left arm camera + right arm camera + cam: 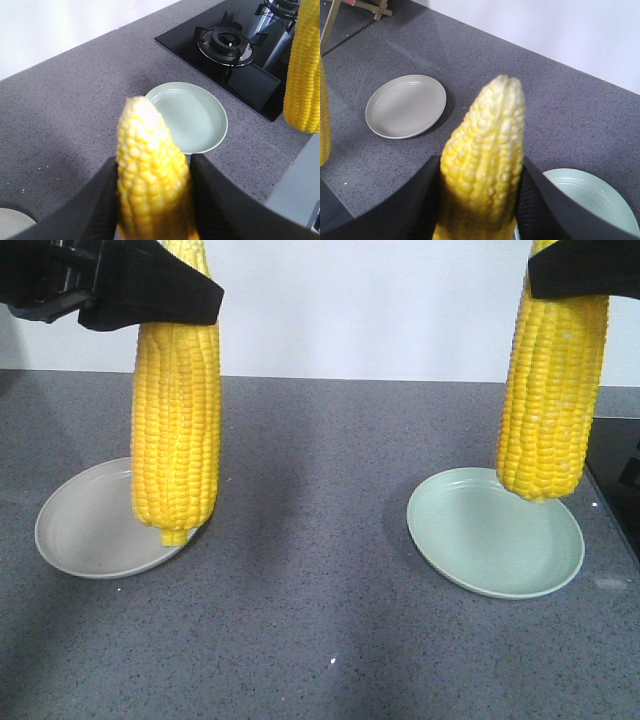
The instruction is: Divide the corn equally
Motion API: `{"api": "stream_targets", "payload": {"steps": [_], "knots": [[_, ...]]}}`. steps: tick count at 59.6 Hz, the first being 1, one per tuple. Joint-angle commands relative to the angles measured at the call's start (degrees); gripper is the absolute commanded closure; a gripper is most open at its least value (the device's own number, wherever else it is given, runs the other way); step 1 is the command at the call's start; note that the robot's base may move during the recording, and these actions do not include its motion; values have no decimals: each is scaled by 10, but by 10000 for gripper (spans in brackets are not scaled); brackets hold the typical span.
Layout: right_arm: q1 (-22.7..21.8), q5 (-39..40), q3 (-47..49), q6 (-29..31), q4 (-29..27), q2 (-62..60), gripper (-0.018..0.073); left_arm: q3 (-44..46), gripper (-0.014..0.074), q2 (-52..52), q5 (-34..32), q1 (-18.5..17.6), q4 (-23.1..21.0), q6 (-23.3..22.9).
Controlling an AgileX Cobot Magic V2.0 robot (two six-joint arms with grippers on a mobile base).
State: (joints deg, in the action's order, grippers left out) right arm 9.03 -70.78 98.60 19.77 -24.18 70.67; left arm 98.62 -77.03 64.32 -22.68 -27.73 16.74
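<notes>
A bright yellow husked corn cob [176,430] hangs upright in your left end effector [152,200], a second yellow cob [552,390] in your right end effector [480,200].
Both clamp the cobs by their upper parts. The first hangs over the round grey plate [75,530], the second over the round pale green plate [480,550], well apart on the speckled grey counter [320,640].

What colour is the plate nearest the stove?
The plate is pale mint green, seen best in the exterior front-facing view.
</notes>
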Motion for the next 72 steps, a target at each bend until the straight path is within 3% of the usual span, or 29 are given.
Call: {"api": "stream_targets", "payload": {"steps": [1,72], "knots": [[-5,35,15,4,-16,-10,564,18,603,17,-32,-3,-20,-3],[-5,35,15,4,-16,-10,564,18,603,17,-32,-3,-20,-3]]}}
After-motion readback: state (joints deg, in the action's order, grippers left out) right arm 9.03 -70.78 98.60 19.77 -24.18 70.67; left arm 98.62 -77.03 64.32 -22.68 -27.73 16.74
